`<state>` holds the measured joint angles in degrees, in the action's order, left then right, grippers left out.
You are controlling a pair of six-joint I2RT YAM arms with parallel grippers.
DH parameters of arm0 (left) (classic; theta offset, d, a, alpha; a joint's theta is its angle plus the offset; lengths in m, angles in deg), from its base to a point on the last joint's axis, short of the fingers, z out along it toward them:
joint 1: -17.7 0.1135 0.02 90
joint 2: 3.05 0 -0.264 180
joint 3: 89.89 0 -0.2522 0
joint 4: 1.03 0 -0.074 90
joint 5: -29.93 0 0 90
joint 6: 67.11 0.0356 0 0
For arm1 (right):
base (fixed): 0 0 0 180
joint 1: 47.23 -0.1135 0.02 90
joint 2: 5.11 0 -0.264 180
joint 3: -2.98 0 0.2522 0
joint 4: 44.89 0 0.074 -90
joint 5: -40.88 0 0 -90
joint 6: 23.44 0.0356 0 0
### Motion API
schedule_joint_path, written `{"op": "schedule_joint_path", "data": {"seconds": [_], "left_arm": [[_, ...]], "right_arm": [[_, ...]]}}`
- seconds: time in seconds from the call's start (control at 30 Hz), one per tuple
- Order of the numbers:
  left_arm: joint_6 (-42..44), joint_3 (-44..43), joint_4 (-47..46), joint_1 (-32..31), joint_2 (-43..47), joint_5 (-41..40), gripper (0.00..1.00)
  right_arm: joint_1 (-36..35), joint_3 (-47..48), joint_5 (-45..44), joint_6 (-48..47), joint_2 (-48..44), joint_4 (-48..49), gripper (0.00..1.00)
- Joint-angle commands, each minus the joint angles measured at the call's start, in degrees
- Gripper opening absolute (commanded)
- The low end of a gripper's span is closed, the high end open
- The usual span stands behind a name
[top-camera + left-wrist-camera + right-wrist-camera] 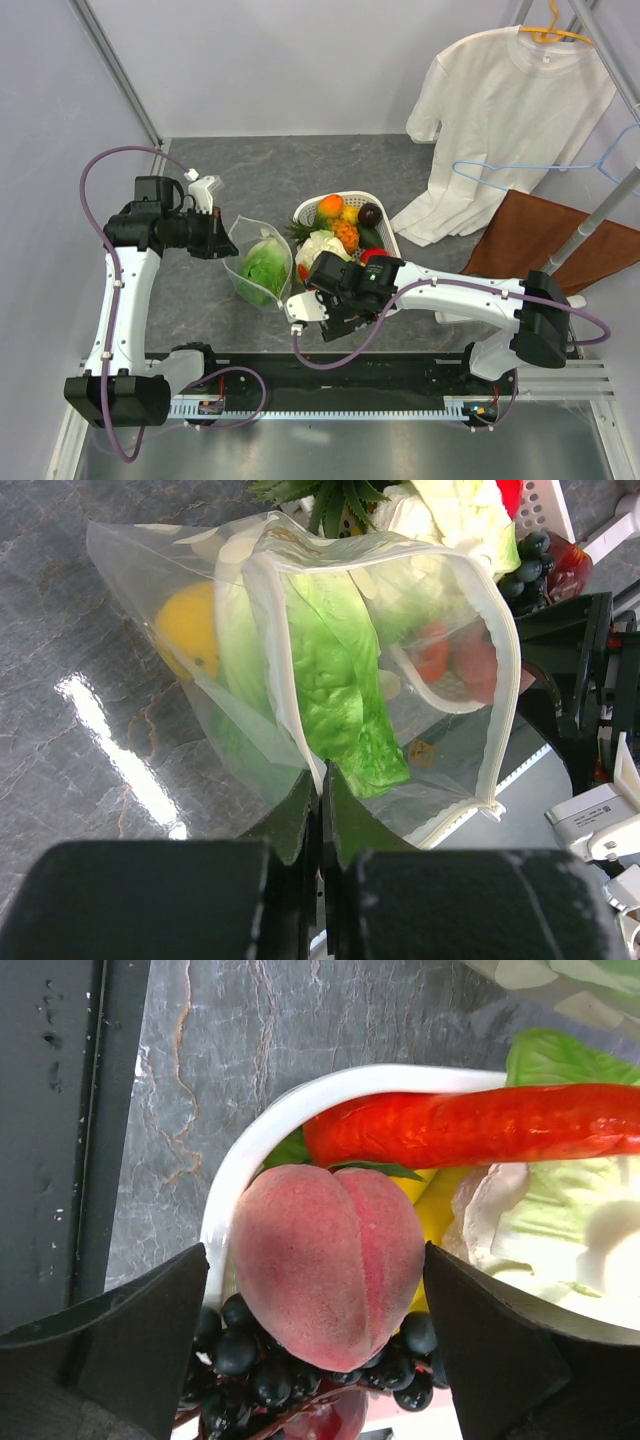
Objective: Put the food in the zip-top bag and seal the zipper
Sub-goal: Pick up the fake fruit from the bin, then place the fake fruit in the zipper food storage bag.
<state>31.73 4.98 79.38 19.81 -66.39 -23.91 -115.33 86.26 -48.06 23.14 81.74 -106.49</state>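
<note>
1. The bag (pixel 262 262) sits at 9 o'clock of the basket (pixel 308 208), just beside it, with lettuce (pixel 345 695) and a yellow fruit (pixel 188 630) inside.
2. Its mouth gapes upward, tipped a little toward my left gripper (pixel 322 792). In the top view the opening's long axis runs roughly 11 to 5 o'clock. The zipper (pixel 512 695) loops round it, unsealed.
3. That left gripper is clamped on the mouth edge, the only pinch point I can see propping the bag open.
4. My right gripper (pixel 318 1325) stands wide, fingers at 3 and 9 o'clock of the peach (pixel 330 1260), neither touching as far as I can see. The peach's cleft runs 12 to 6. It rests on grapes (pixel 240 1355) at the basket's rim, a red pepper (pixel 480 1125) against it at 12.
5. Risks, as I judge them:
   - The fuzzy round peach could squirt out as the fingers close.
   - Grapes or pepper could drag along with it.
   - Lettuce crowds the mouth, so the peach may snag the floppy rim — tugging it from the pinch and collapsing the opening.
</note>
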Motion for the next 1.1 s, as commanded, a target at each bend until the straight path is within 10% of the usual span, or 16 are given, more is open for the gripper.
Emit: {"op": "schedule_joint_path", "data": {"seconds": [0.0, 0.3, 0.7, 1.07], "left_arm": [[-0.5, 0.4, -2.1, -0.2, 1.1, 1.7, 0.02], [-1.0, 0.4, -2.4, -0.2, 0.9, 1.8, 0.02], [-1.8, -0.3, -2.9, -0.3, -0.6, 3.6, 0.02], [-4.7, -4.5, -2.8, -1.2, -1.9, 6.0, 0.02]], "right_arm": [[-0.4, -0.9, 0.3, 0.9, -0.5, -0.4, 0.87], [-0.4, 5.6, 0.8, 3.8, -2.2, -0.4, 0.38], [-0.5, 21.1, 6.8, 12.3, -6.6, 7.6, 0.28], [1.6, 30.0, 1.9, 18.4, 10.8, 23.7, 0.26]]}}
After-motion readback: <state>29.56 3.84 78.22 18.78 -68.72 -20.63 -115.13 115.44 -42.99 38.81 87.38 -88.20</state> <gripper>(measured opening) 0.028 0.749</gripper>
